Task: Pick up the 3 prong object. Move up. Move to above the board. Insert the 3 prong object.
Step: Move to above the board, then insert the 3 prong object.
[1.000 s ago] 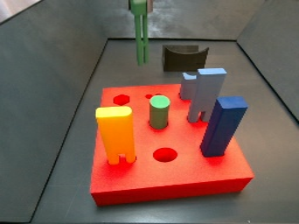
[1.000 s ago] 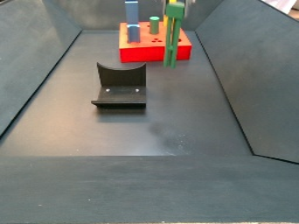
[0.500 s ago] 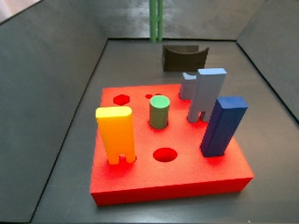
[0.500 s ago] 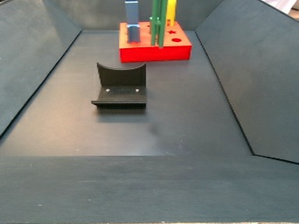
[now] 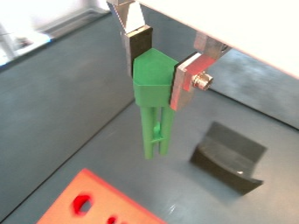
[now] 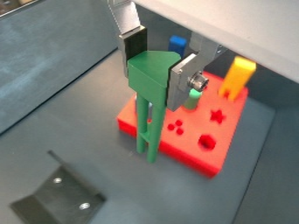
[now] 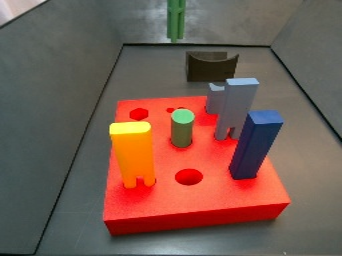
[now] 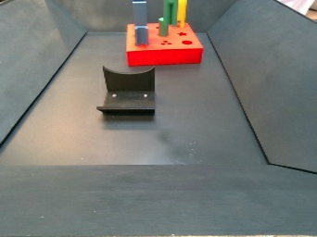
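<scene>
My gripper [image 5: 158, 66] is shut on the wide top of the 3 prong object [image 5: 153, 105], a tall green post whose prongs hang down. Both wrist views show the hold [image 6: 158, 74]. The post [image 6: 145, 122] hangs high above the floor, beside the board [image 6: 193, 142] and apart from it. In a side view only the prongs' lower part [image 7: 177, 20] shows at the top edge, behind the board [image 7: 201, 205]; the gripper is out of view there. The board [image 8: 173, 56], a red block with round holes, also shows far back, and a corner of it shows in a wrist view [image 5: 87, 201].
On the board stand a yellow-orange block [image 7: 131, 152], a short green cylinder peg [image 7: 182, 127], a grey-blue piece [image 7: 235, 102] and a dark blue block [image 7: 254, 143]. The fixture [image 7: 207, 65] [image 8: 128, 90] stands on the floor behind the board. Dark walls enclose the floor.
The 3 prong object has risen with the gripper; in one side view only its lower end still shows at the top edge, and in the other too.
</scene>
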Robot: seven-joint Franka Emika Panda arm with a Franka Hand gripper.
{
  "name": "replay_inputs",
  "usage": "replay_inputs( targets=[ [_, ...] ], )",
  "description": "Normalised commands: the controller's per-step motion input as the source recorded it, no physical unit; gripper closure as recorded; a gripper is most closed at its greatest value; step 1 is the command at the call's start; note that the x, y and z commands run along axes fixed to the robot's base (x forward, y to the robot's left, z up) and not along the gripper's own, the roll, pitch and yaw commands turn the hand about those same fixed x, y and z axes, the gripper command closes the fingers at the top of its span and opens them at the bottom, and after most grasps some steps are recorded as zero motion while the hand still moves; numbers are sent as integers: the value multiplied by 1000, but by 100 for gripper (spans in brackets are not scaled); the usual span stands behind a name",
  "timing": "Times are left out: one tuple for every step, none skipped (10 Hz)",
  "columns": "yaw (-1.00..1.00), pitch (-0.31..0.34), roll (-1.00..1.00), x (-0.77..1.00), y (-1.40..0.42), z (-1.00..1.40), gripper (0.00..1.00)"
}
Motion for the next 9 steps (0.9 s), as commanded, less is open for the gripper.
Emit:
replay_inputs(
  targets=[
    [362,138,11,-52,-1000,353,100],
    [211,108,33,-45,-1000,362,100],
    [95,85,19,-26,-1000,361,100],
    [52,87,22,-7,-860,317,100],
    [38,96,20,23,-566,215,100],
    [22,100,19,52,-283,104,100],
    [17,100,22,59,-190,71,100],
    [0,0,0,-34,0,0,100],
    [77,0,86,-60,0,0,100]
  ],
)
